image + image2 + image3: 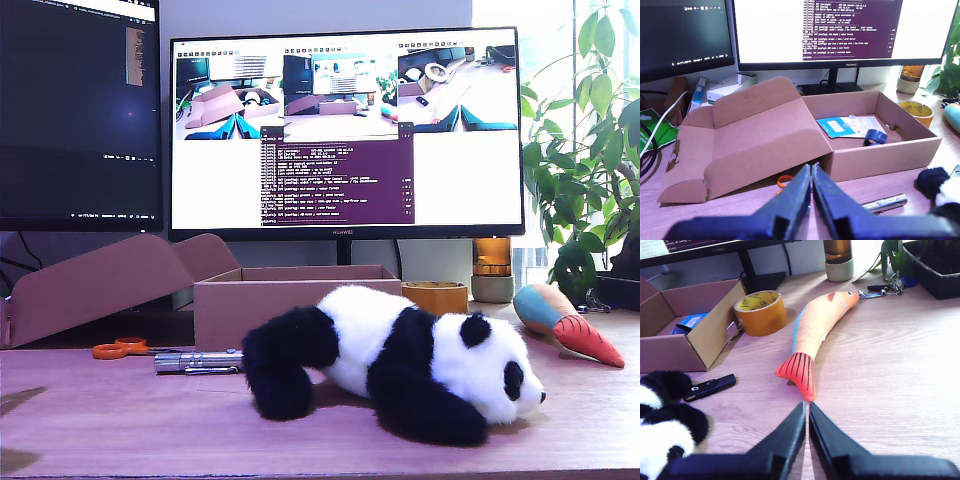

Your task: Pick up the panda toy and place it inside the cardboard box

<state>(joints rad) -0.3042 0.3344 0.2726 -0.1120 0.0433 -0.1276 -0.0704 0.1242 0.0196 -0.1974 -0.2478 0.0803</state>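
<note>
1. Wooden desk [600,420] with monitors behind carries the low brown corrugated cardboard box [290,300], lid flap open.
2. Just in front of that box lies the fluffy black-and-white plush panda toy [400,365], on its belly.
3. My first gripper [811,172] hangs near the box's front wall, jaws closed, empty; the panda sits beside it.
4. My second gripper [807,410], closed and empty, points at an orange fish-shaped plush [817,330], the panda off to one side.

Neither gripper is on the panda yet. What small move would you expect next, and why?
Probably my first gripper opens and swings toward the panda toy. Both my grippers hang shut and empty above the desk, and the panda lies untouched in front of the cardboard box, whose lid is folded back. My second gripper faces the fish plush instead.
</note>
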